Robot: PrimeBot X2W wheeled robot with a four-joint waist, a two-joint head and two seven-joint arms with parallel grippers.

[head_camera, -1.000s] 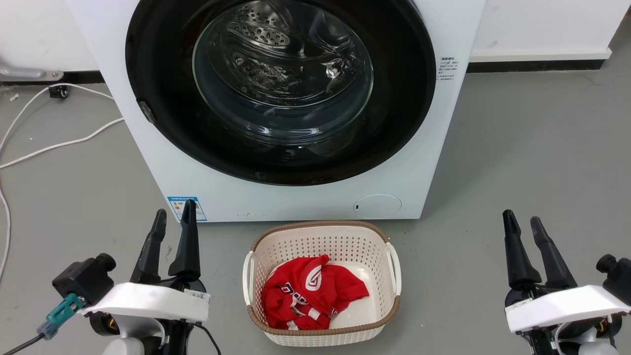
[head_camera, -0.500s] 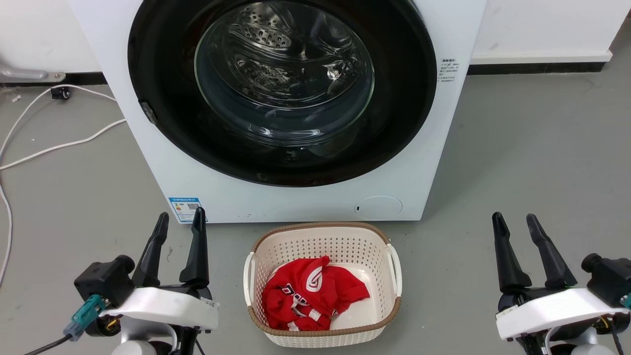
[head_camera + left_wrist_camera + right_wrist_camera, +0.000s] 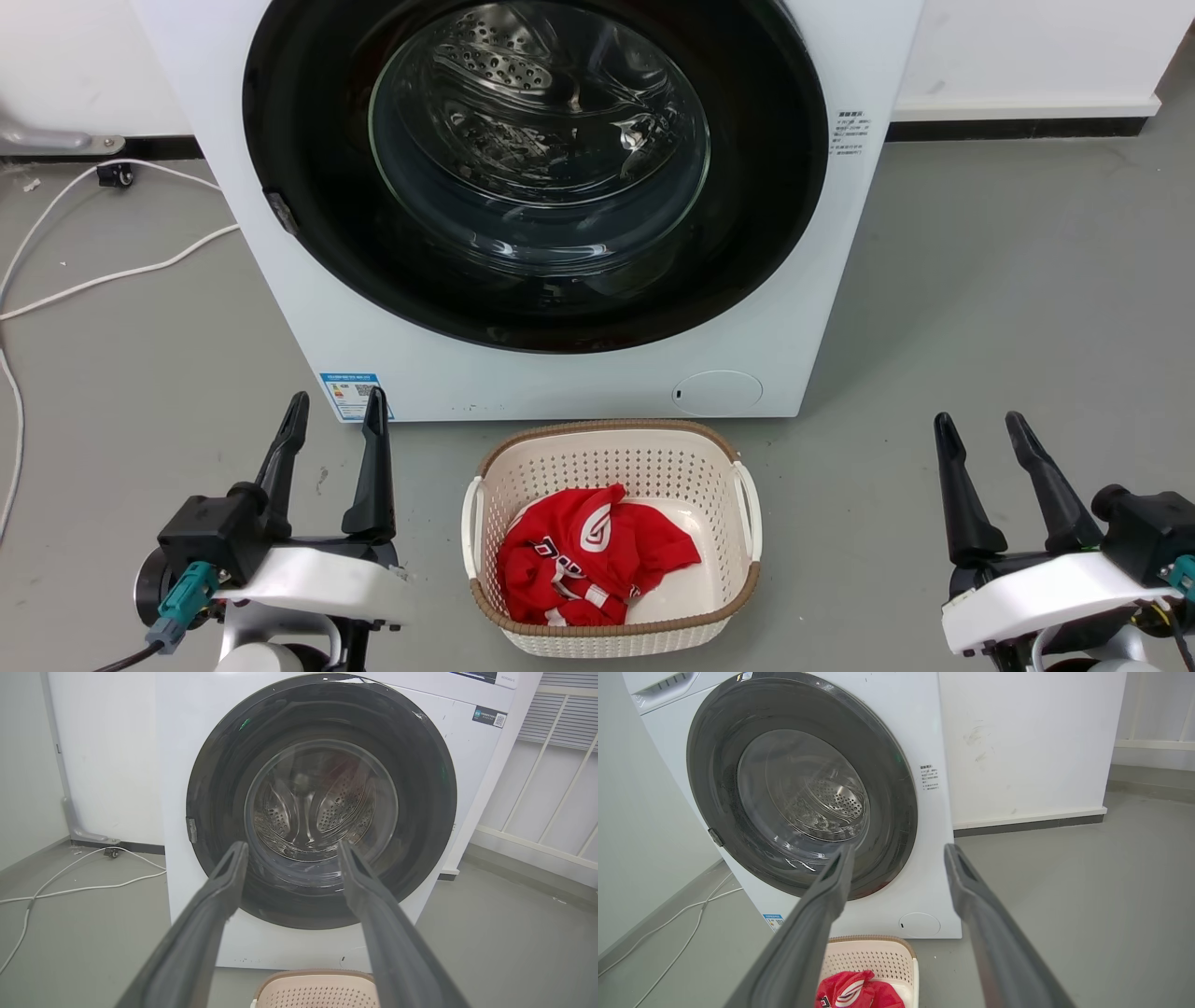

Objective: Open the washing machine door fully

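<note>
Left gripper (image 3: 337, 399) and right gripper (image 3: 977, 420) have crept inward, both spread; washing machine door (image 3: 299, 140) closed.

Bright, even indoor light, glare streaking the washing machine door (image 3: 534, 168) glass, wrist views bowing at edges.

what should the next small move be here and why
Probably lift the right hand toward the right rim of the washing machine door, which looks shut flush. It and the left hand are open, low beside the basket; the metal piece on the left rim looks like the hinge.
</note>
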